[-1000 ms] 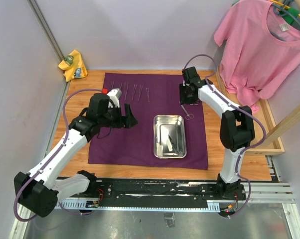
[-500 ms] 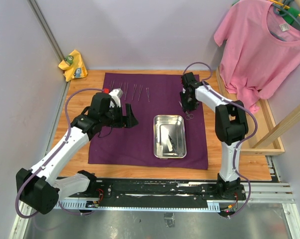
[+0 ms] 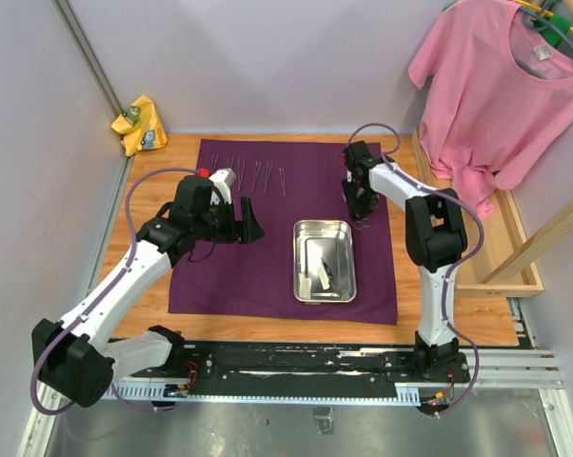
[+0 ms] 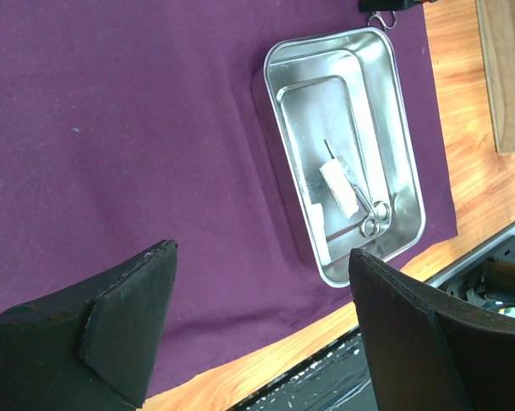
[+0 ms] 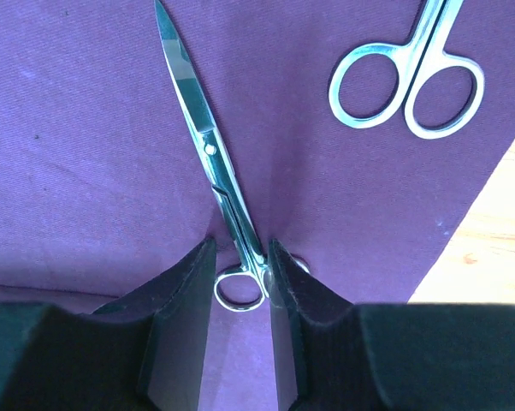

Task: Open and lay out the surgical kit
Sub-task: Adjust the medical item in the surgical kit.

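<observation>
Hovering over the purple cloth (image 4: 129, 128), my gripper (image 4: 263, 250) frames the scene with its jaws spread wide. Beyond them the steel tray (image 4: 322, 111) sits on the cloth, holding scissors (image 4: 371, 217) and white gauze (image 4: 336, 181). Bare wooden table (image 4: 463, 171) borders the cloth at right.

The left arm (image 3: 125, 281) stretches forward, its left tool (image 4: 257, 330) spread wide. The right arm (image 3: 437, 238) folds inward, its right tool (image 5: 240, 291) pointing down, jaws narrowed, possibly gripping.
</observation>
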Robot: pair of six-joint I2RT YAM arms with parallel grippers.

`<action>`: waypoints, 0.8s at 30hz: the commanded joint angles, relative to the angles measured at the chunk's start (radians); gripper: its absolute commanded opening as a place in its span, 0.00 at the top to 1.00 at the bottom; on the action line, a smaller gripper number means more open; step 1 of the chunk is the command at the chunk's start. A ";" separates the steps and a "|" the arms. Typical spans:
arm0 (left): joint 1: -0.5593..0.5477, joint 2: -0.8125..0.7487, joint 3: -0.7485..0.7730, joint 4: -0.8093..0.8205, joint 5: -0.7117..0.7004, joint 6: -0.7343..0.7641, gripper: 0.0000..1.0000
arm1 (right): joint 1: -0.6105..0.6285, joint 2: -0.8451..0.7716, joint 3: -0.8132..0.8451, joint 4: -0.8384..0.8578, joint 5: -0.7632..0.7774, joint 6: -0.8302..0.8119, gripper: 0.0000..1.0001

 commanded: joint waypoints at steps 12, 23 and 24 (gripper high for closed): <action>-0.007 0.005 0.030 0.008 0.003 0.014 0.14 | -0.026 0.048 0.051 -0.057 -0.010 0.006 0.96; -0.008 0.003 0.028 0.005 -0.009 0.016 0.14 | -0.026 0.059 0.155 -0.040 -0.017 0.024 0.99; -0.008 0.003 0.029 0.003 -0.010 0.017 0.14 | -0.026 0.067 0.168 -0.040 -0.015 0.028 0.99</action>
